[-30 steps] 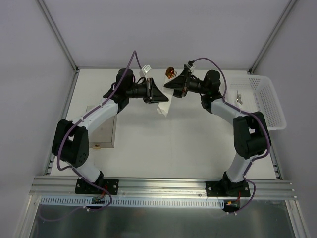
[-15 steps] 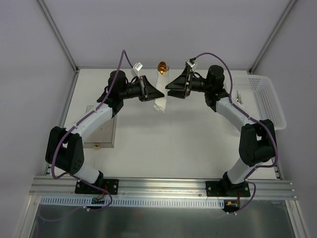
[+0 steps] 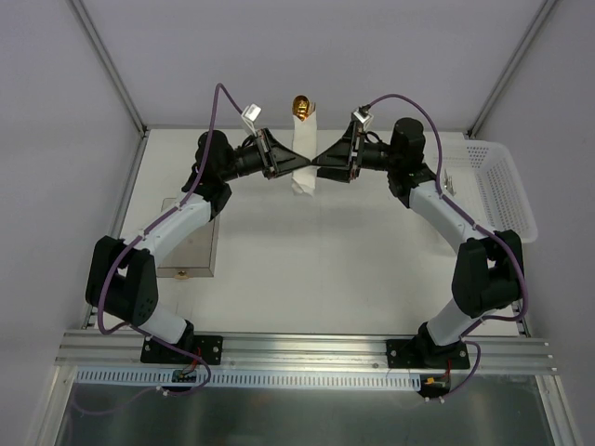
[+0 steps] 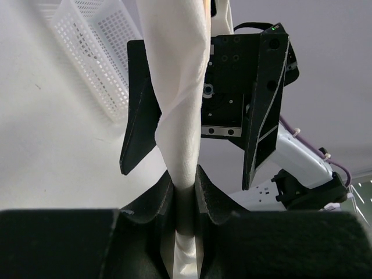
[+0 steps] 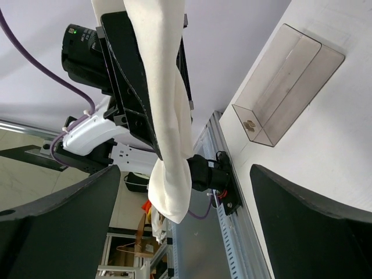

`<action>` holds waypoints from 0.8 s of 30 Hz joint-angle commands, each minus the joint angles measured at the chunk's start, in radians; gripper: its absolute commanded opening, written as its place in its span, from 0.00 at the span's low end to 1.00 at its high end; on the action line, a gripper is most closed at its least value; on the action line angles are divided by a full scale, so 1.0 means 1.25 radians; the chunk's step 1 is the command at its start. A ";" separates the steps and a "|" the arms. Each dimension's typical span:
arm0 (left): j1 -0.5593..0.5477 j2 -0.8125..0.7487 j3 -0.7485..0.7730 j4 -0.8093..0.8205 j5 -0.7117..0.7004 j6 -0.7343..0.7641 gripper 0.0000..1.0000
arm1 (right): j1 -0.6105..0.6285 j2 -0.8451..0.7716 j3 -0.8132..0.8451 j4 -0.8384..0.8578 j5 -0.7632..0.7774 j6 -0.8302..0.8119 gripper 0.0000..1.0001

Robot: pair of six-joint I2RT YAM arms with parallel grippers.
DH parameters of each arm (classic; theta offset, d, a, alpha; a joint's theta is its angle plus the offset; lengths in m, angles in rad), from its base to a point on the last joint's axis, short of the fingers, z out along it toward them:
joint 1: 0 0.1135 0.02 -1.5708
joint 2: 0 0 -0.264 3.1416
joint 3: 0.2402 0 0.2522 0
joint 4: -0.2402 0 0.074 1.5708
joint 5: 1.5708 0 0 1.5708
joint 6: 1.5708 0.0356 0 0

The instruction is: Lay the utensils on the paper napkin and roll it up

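Observation:
The paper napkin (image 3: pixel 304 160) is rolled into a white tube and held in the air, upright, between both arms. A gold utensil end (image 3: pixel 300 105) sticks out of its top; the rest of the utensils is hidden inside. My left gripper (image 3: pixel 288 164) is shut on the roll, and its jaws (image 4: pixel 185 189) pinch the tube (image 4: pixel 180 87) in the left wrist view. My right gripper (image 3: pixel 322 160) faces it from the other side, open. In the right wrist view its fingers (image 5: pixel 58 226) stand wide apart with the roll (image 5: pixel 165 110) hanging between them, untouched.
A white perforated basket (image 3: pixel 500 190) stands at the right edge with a small metal piece (image 3: pixel 449 181) inside. A clear plastic box (image 3: pixel 191 240) lies on the table at the left, also in the right wrist view (image 5: pixel 285 87).
Both arms have lifted and the roll has risen toward the back, turning upright. The grippers have drawn closer together, tip to tip, with the gold end now higher.

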State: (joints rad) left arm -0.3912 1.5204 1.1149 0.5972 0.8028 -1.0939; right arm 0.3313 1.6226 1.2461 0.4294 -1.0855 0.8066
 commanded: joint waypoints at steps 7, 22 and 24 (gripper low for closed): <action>0.005 0.000 -0.002 0.114 0.023 -0.040 0.00 | -0.007 0.005 0.066 0.152 0.013 0.115 0.96; 0.005 0.000 -0.010 0.144 0.016 -0.059 0.00 | 0.026 0.030 0.072 0.108 0.018 0.095 0.84; 0.002 0.000 -0.012 0.151 0.017 -0.061 0.00 | 0.025 0.030 0.073 0.108 0.019 0.095 0.80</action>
State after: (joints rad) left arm -0.3912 1.5341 1.0985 0.6800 0.8070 -1.1652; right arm 0.3576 1.6684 1.2999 0.5488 -1.0599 0.9482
